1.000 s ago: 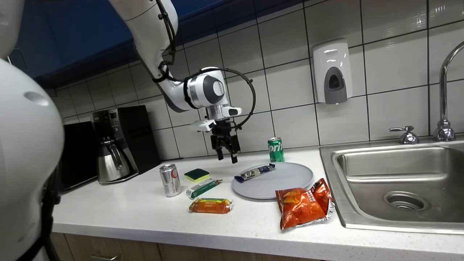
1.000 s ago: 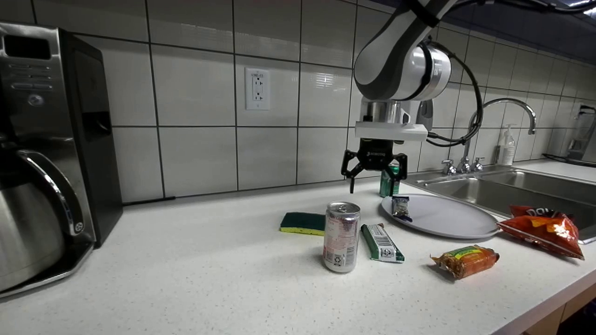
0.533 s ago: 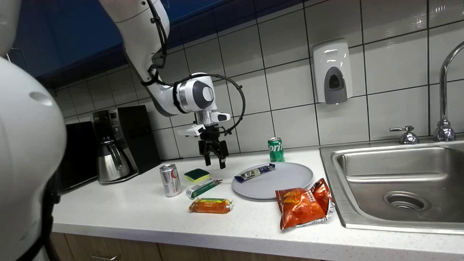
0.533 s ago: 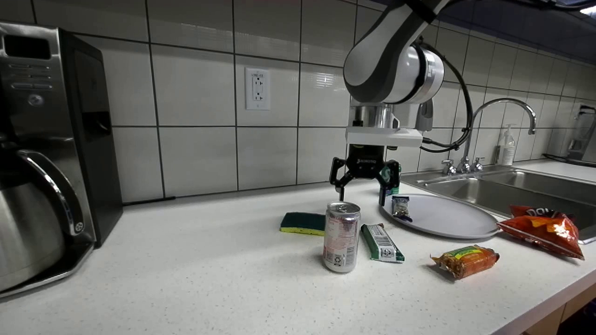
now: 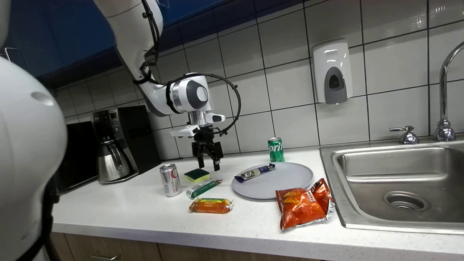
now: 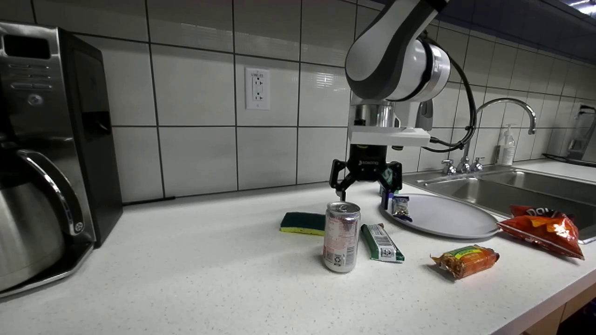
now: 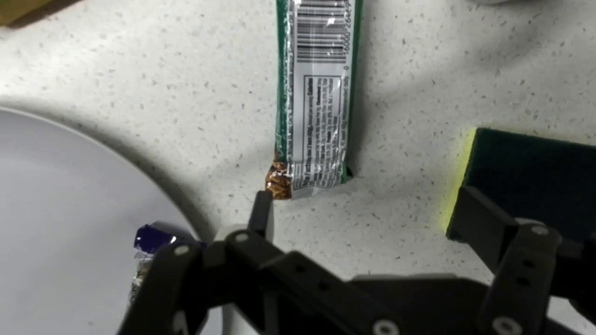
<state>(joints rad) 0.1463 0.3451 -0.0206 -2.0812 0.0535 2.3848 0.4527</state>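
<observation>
The gripper (image 6: 363, 201) is hanging above the white counter (image 5: 145, 217), just beside the grey plate (image 5: 282, 181), its two fingers pointing down and standing wide apart. In the wrist view, a green-wrapped bar (image 7: 321, 102) is lying flat on the counter near the plate, apart from its rim, with the brown end pointing toward the gripper. A green-and-yellow sponge (image 7: 535, 181) is resting farther from the plate, its dark green face up. In both exterior views, a silver can (image 5: 170, 180) is standing upright well to the left of the plate. A blue-wrapped bar (image 5: 255, 173) is lying on the plate, close to its edge on the gripper's side. A green can (image 5: 276, 150) is standing upright behind the plate, near the tiled wall (image 5: 395, 69). In front of the plate, an orange-wrapped bar (image 5: 210, 205) is lying on the counter, and a red-orange snack bag (image 5: 302, 206) is sitting just beside the plate; the views are not showing whether they are touching.
</observation>
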